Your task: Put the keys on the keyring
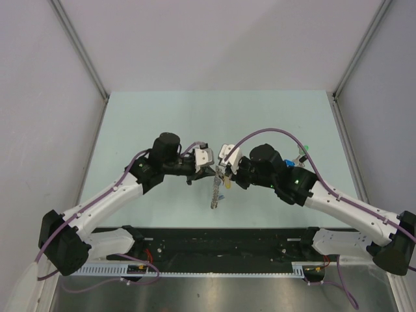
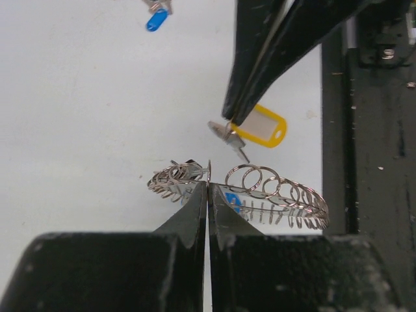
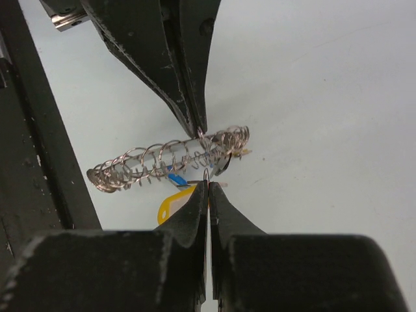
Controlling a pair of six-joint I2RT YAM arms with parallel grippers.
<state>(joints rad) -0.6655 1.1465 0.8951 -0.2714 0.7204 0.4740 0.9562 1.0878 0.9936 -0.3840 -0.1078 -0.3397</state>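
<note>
Left wrist view: keyring [image 2: 296, 201] tight between closed left jaws, yellow-capped key [image 2: 260, 127] between closed right jaws.

In my left wrist view, the blue-capped key [image 2: 156, 19] is cut off by the top edge. My left hand [image 2: 208, 187] covers a part of the keyring [image 2: 279, 192]. In my right wrist view, my right hand [image 3: 208, 187] hides most of the yellow-capped key [image 3: 181, 194]. From above, both are small but in sight.
</note>
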